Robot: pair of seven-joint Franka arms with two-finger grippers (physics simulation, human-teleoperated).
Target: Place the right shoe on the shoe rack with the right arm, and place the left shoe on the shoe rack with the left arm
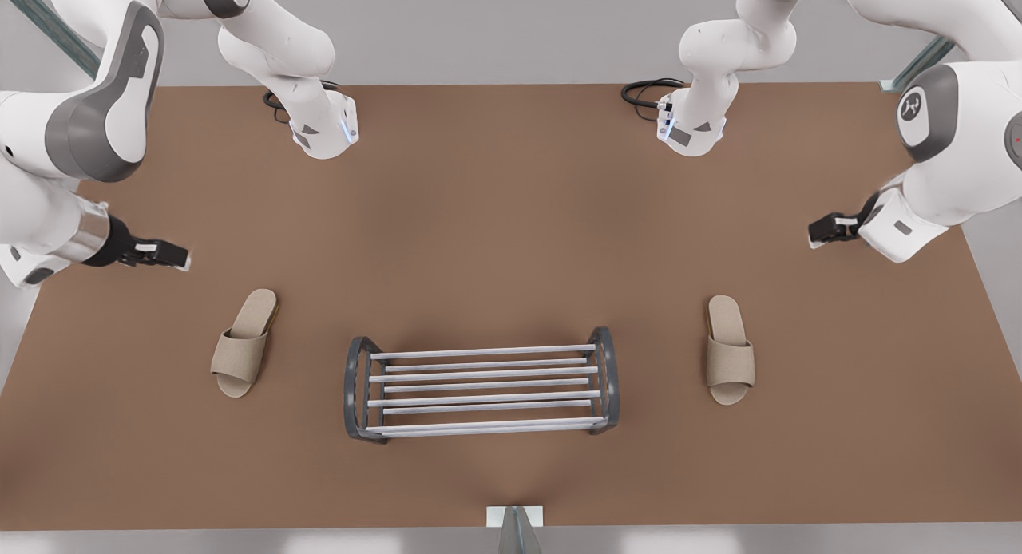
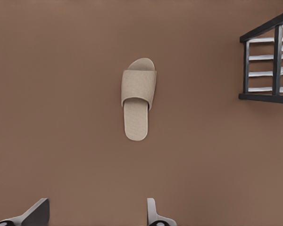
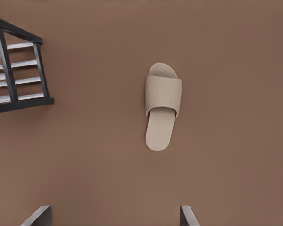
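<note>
Front view: the shoe rack (image 1: 481,351) stood on the table (image 1: 511,219) midway between both shoes, probably so each arm had an equal reach. The right shoe (image 1: 243,344) lay flat toward the front view's left and the left shoe (image 1: 729,350) toward its right. Their long axes ran roughly across the rack bars, toes away from the arms.

Left wrist view: the left gripper (image 2: 94,217) hovered behind the heel, jaws wide and empty.

Right wrist view: the right gripper (image 3: 113,219) hovered likewise, jaws spread and empty.
</note>
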